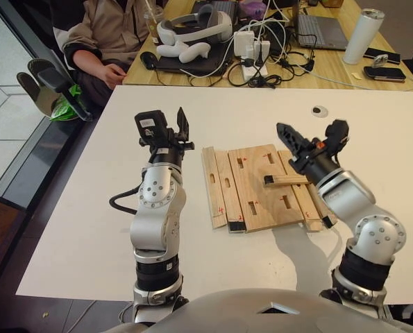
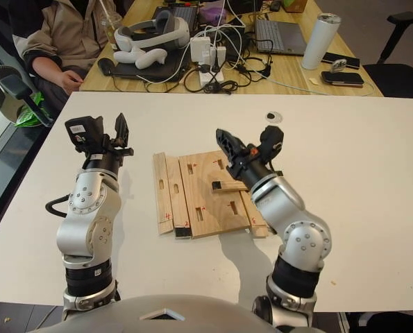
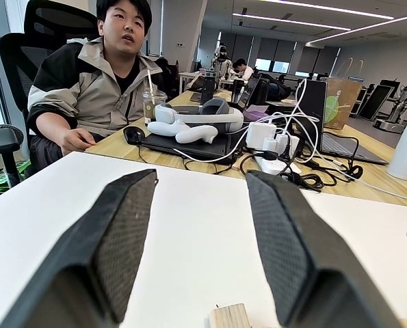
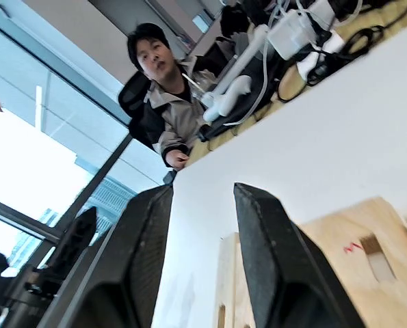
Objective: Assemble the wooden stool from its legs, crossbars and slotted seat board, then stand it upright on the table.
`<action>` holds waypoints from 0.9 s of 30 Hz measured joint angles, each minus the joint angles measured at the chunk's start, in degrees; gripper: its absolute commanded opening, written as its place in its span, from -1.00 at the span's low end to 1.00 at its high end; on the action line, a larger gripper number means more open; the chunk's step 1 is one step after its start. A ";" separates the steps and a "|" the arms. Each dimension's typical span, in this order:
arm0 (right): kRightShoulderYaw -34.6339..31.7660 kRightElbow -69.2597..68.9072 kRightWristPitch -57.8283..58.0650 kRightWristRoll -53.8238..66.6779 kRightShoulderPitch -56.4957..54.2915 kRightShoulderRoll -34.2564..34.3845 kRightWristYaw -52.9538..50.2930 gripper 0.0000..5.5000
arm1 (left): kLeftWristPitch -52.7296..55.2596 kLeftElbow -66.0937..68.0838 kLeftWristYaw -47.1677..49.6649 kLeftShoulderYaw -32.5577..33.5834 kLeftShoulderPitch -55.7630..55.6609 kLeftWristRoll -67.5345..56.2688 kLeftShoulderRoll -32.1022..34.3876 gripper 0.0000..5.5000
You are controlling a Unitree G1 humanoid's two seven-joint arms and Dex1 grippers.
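The slotted seat board (image 1: 258,184) is lying flat on the white tabletop (image 1: 373,159), between the 2 pincers. The right pincer (image 1: 312,142) is hovering well above the board's far right corner with its jaws standing partly open and nothing between them. The left pincer (image 1: 173,128) is hanging well to the board's other side, also partly open and empty.

A short crossbar (image 1: 286,181) is resting on top of the board, beneath and slightly behind the right pincer. Long leg strips (image 1: 216,186) are lying along the board's edge on the side nearer the left pincer. More strips are showing at the opposite edge, possibly tucked partly under the board, though that is hard to confirm.

The parts are looking like plain planed wood, so probably stiff, light and fairly slick on the smooth tabletop. The board is sitting flush, offering little for fingers to get under. The crossbar, being raised and narrow, is likely the easiest hold, pinched across its short width near the middle. The strips are probably best gripped the same way, since they may slide when nudged.
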 measured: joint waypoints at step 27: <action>6.53 36.97 2.26 -30.76 -19.30 -25.74 22.95 -0.05 | -3.17 1.56 6.04 -3.20 1.32 -0.25 0.09 -0.12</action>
